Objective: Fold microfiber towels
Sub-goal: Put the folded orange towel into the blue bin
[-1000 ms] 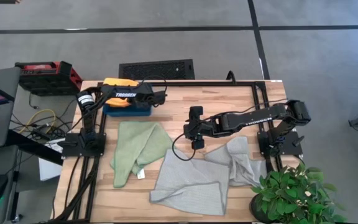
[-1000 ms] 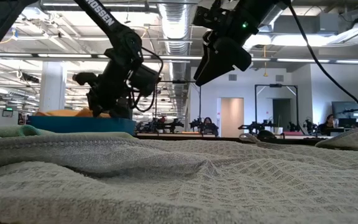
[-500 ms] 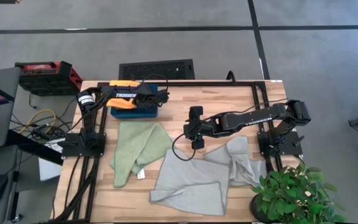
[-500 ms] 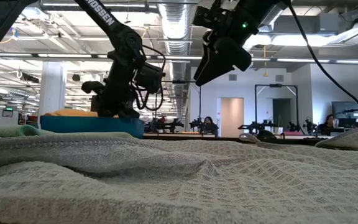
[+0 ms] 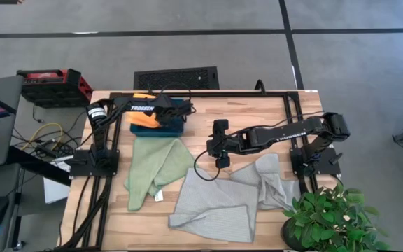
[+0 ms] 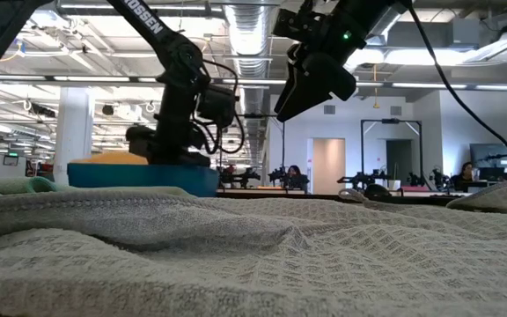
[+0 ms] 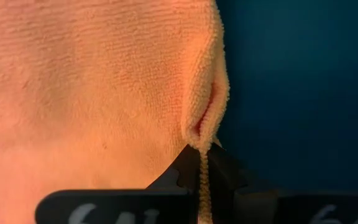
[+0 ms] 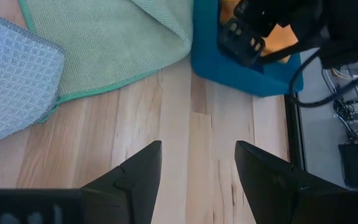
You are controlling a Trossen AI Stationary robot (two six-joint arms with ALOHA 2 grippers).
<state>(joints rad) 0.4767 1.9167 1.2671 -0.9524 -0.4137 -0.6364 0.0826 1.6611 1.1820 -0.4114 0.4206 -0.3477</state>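
An orange towel lies in a dark teal tray at the table's far left. My left gripper stands over it, shut on the towel's edge. A light green towel lies crumpled on the wood nearer the front. Two pale grey towels lie rumpled at the front right. My right gripper hangs open above the table's middle with nothing between its fingers. My left gripper pinches a raised pucker at the orange towel's edge between its two fingers, right beside the tray's bare floor. The fingers come steeply from above. The cloth there is doubled over in a small fold. The rest of the towel bulges up above the tray's rim.
A black frame runs along the table's far and side edges. A potted plant stands at the front right corner. Bare wood lies between the tray and the right arm.
My left gripper has gone toward the table's right edge and tipped further downward, staying shut. The teal tray with the orange towel in it has slid along the table toward the right with it. My right arm has kept still.
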